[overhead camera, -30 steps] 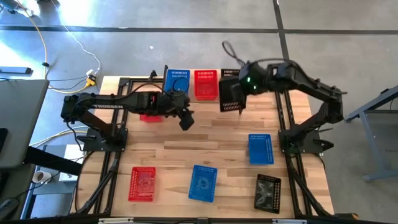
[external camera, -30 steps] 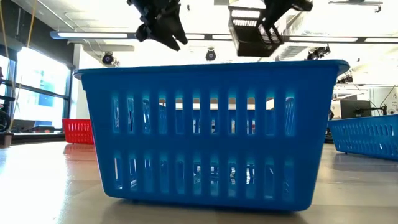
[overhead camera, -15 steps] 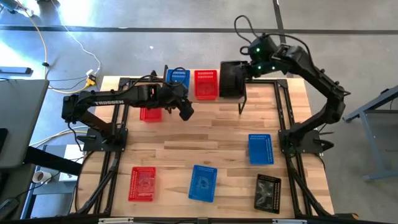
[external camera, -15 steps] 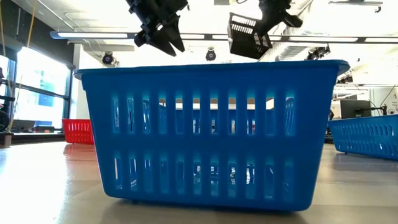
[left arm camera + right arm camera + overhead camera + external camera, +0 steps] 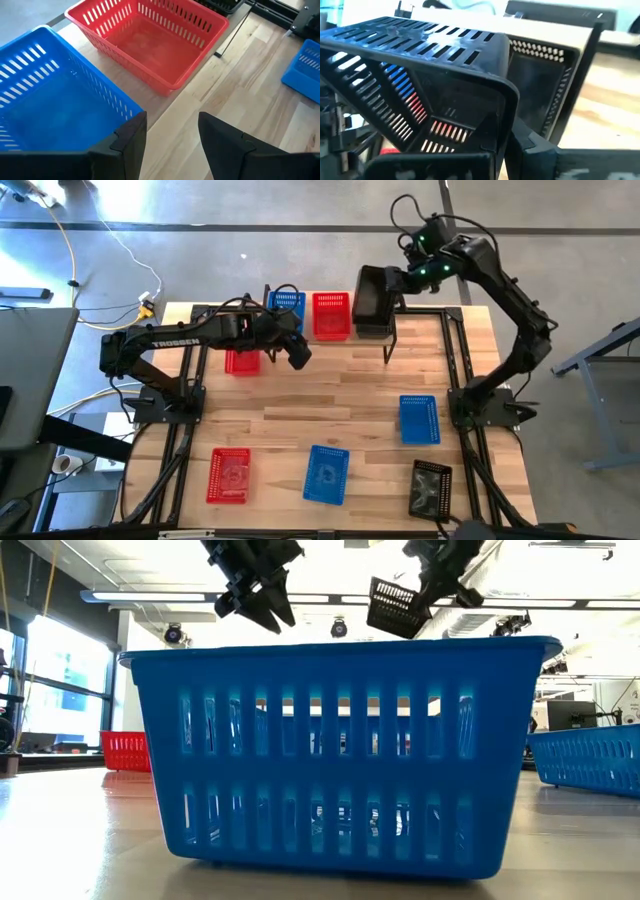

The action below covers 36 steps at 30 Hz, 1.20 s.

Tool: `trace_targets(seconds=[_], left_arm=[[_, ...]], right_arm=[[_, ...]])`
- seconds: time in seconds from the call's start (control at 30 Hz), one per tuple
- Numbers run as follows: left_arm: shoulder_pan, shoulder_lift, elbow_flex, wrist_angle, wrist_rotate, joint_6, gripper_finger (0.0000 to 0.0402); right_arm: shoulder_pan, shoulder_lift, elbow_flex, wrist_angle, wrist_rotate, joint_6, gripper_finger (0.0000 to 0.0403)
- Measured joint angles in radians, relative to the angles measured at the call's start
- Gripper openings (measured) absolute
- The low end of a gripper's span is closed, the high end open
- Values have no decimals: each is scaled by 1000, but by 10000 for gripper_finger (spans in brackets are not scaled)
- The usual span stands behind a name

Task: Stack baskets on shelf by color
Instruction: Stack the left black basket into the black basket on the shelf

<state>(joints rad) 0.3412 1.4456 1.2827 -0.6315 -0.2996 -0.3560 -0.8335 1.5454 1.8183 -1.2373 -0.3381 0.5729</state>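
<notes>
right jaws shut on black basket (image 5: 372,302)

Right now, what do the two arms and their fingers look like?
Both arms are dark, jointed metal. The left arm carries white TROSSEN lettering along its link. The right arm shows small green lights near its wrist and a black cable looping above it. The left gripper has two broad, flat, matte black fingers with angular edges.
</notes>
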Motion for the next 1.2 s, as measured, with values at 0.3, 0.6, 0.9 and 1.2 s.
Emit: trace_targets(seconds=[0.3,0.6,0.9,1.2], left_arm=[[0,0,0,0,-3,-7,170],[0,0,0,0,0,-7,170],[0,0,0,-29,3,-7,170],[0,0,0,-34,1,-7,170]], right_arm=[[-67,49,0,-100,-156,-59,0],[-120,93,0,-135,-147,-106,0],[-119,141,0,-158,-135,-137,0],[-119,172,0,-158,-134,-150,0]])
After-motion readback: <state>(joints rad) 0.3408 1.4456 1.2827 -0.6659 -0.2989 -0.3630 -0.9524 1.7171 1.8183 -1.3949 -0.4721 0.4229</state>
